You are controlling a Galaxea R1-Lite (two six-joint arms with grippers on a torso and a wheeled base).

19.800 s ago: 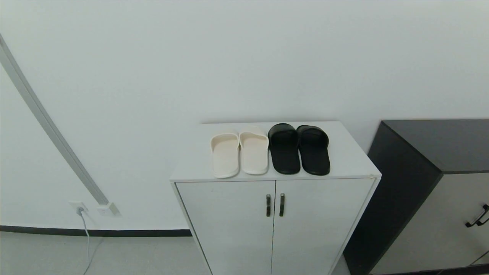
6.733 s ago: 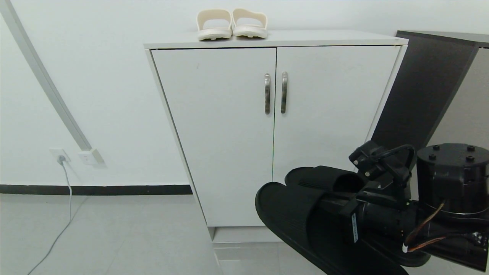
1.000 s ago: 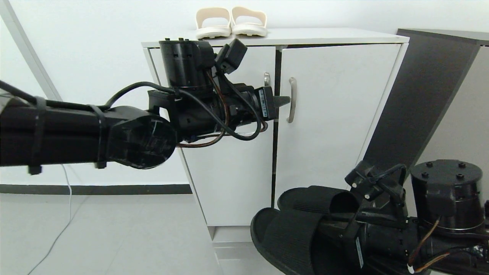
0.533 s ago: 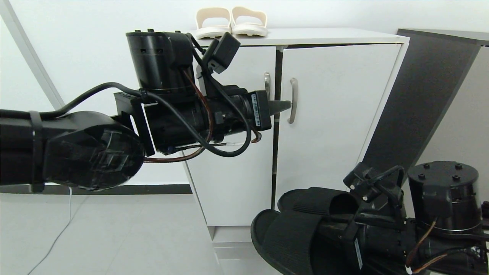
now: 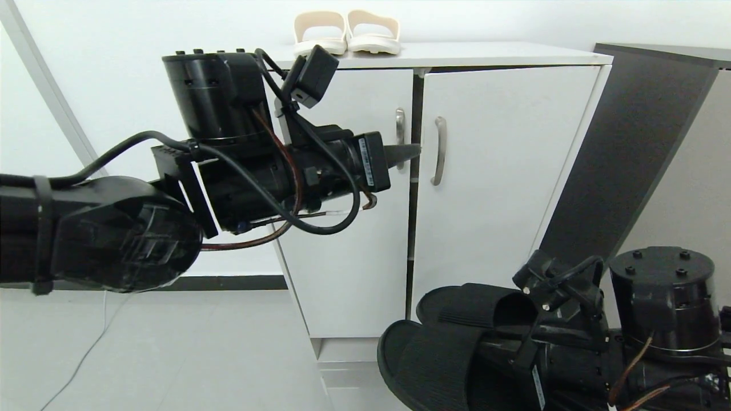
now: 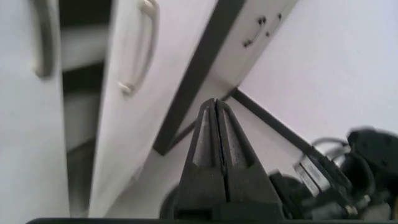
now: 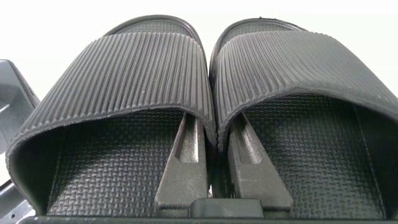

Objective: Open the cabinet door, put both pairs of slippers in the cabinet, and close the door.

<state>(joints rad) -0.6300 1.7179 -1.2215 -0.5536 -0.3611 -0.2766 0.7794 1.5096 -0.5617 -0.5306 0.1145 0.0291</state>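
Note:
The white cabinet [image 5: 502, 171] has its right door slightly ajar, with a dark gap [image 5: 415, 171] between the two doors. My left gripper [image 5: 412, 152] is shut and empty, its tip in front of that gap, between the left handle [image 5: 400, 134] and the right handle [image 5: 438, 151]. From the left wrist, the closed left gripper [image 6: 216, 104] points past the right handle [image 6: 142, 50]. The white slippers [image 5: 345, 33] lie on the cabinet top. Low at the right, my right gripper [image 7: 214, 134] is shut on the black slippers [image 5: 451, 348], one finger [image 7: 185, 163] inside each, clamping their inner walls together.
A dark cabinet [image 5: 628, 142] stands a little apart from the white one on the right. A grey strip [image 5: 45, 91] runs slantwise down the wall at the left, and a cable [image 5: 85, 354] lies on the pale floor below it.
My left gripper has drawn back to the left, off the right door's handle, and the arm has come nearer the camera. The right arm with the black slippers has sunk a little.

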